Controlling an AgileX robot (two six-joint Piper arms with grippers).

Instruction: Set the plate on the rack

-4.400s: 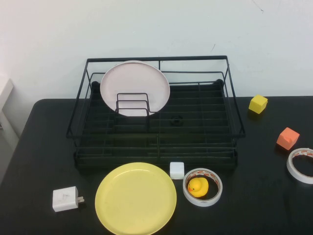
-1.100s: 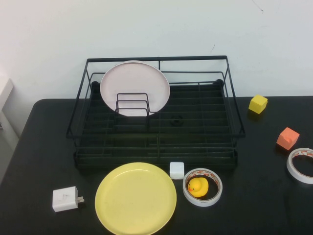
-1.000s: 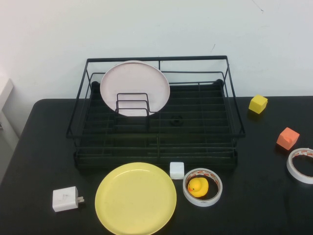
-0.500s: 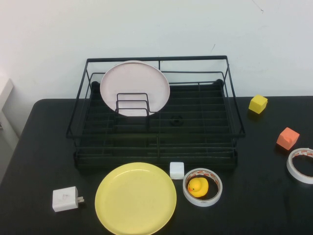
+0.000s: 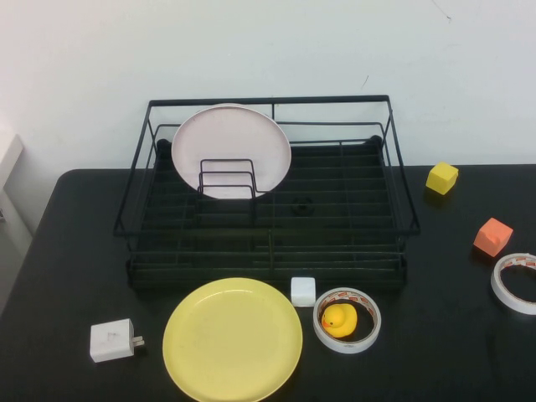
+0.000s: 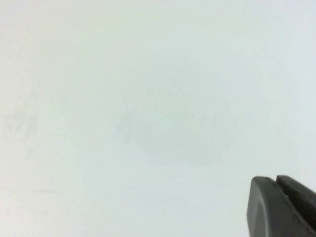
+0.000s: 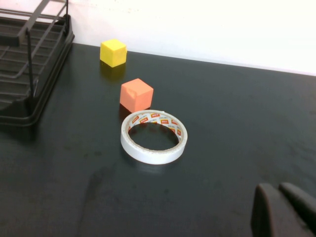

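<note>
Neither the left claw nor the right claw, both shut on nothing, is touching the yellow plate lying flat at the table's near edge, so a grab at its shallow rim is risking a slip before the rack.

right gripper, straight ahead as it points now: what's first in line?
Probably the bare table, though depth is unclear; the right gripper shows only at the wrist view's corner. The left gripper faces blank wall.

A pale pink-white round plate stands upright among black wire loops. On the black table lie a white charger plug, a small white cube, a yellow rubber duck inside a tape roll, and farther right a yellow cube, an orange cube and a second tape roll.
</note>
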